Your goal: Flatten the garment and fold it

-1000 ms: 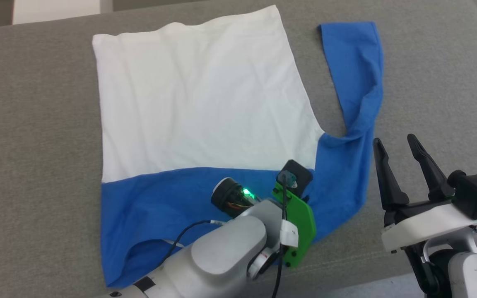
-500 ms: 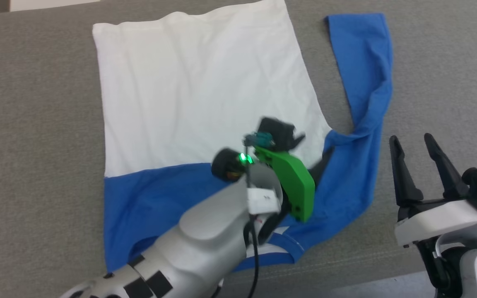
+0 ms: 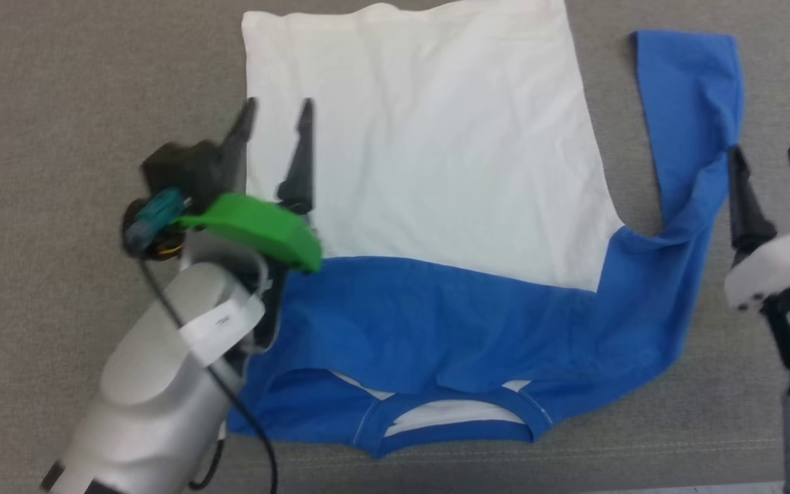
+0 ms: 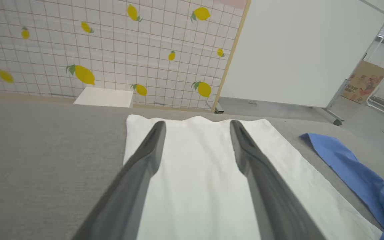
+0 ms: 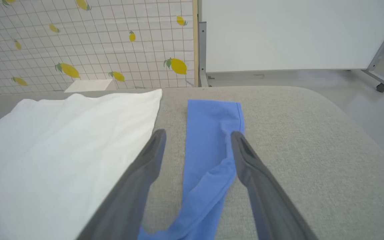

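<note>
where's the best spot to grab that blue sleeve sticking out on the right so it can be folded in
Probably the far cuff of the sleeve, approached from its outer side with the right gripper, which is open beside it. The cuff lies flat and free, apart from the white body; midway the sleeve is creased.

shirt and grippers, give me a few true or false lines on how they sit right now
1. The left gripper is open over the shirt's left edge. True.
2. The right gripper is clamped on a sleeve. False: it is open and holds nothing.
3. The shirt lies on a grey surface. True.
4. The shirt is folded into a small square. False: its white body lies spread, and one blue sleeve sticks out on the right.
</note>
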